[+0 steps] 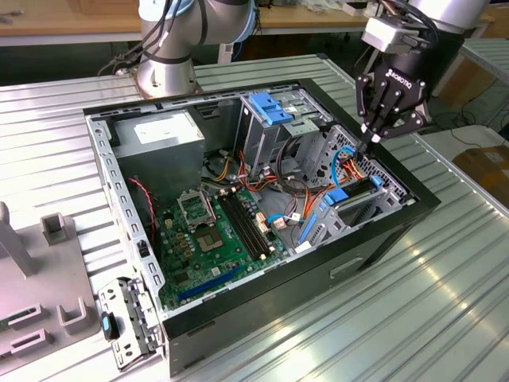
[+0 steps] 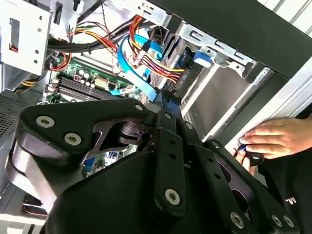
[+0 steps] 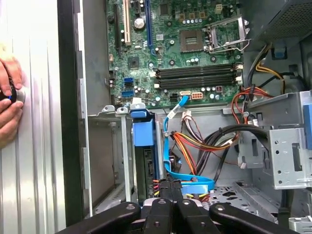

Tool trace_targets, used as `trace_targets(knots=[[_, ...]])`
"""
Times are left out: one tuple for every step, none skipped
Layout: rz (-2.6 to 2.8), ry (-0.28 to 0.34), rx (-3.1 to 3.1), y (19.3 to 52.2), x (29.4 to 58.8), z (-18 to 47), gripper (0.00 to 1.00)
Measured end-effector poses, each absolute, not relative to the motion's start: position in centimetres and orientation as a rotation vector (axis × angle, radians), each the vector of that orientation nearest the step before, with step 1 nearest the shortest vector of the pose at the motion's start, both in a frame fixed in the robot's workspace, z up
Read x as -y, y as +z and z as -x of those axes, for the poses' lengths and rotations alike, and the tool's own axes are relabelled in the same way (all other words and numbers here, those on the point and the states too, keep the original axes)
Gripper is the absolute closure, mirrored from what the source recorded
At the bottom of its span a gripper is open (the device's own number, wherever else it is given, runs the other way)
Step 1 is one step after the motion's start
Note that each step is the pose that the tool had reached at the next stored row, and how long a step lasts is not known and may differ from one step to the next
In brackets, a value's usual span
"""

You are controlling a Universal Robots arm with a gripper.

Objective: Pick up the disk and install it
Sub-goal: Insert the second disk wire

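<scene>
Pressing together with no gap, the fingers [image 1: 371,142] are hovering at the open computer case's [image 1: 382,231] drive cage. The disk [image 3: 144,146], blue rails showing, is sitting upright in that cage just beyond them, beside orange and blue cables [image 3: 187,146]. At nine o'clock in the first wrist view, a person's hand [image 3: 9,105] is resting on the ribbed worktop [image 1: 445,302].

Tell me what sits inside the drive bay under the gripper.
The disk stands edge-up in the bay, its blue carrier tab at one end. Beside it run a blue ribbon cable and coloured wires. The gripper covers the disk's near end, so how deep it sits cannot be seen.
</scene>
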State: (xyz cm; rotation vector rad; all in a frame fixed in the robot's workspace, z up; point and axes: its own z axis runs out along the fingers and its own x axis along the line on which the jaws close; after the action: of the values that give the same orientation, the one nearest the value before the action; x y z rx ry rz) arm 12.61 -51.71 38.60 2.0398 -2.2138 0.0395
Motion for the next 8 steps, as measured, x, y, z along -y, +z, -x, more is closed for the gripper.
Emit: trace_targets(knots=[[-2.039, 0.041, 2.213, 38.6, 51.7, -12.6, 0.89], [-2.039, 0.042, 2.213, 38.6, 51.7, -12.6, 0.83], [-2.038, 0.043, 2.212, 38.6, 51.6, -12.6, 0.76], [-2.038, 0.043, 2.213, 38.6, 51.1, -12.7, 0.7], [-2.038, 0.043, 2.212, 38.5, 50.8, -12.7, 0.7], [-2.036, 0.047, 2.211, 38.5, 50.7, -12.7, 0.7], [-2.035, 0.048, 2.211, 38.5, 50.7, -12.7, 0.7], [-2.03, 0.059, 2.205, 38.5, 50.5, -12.8, 0.7]])
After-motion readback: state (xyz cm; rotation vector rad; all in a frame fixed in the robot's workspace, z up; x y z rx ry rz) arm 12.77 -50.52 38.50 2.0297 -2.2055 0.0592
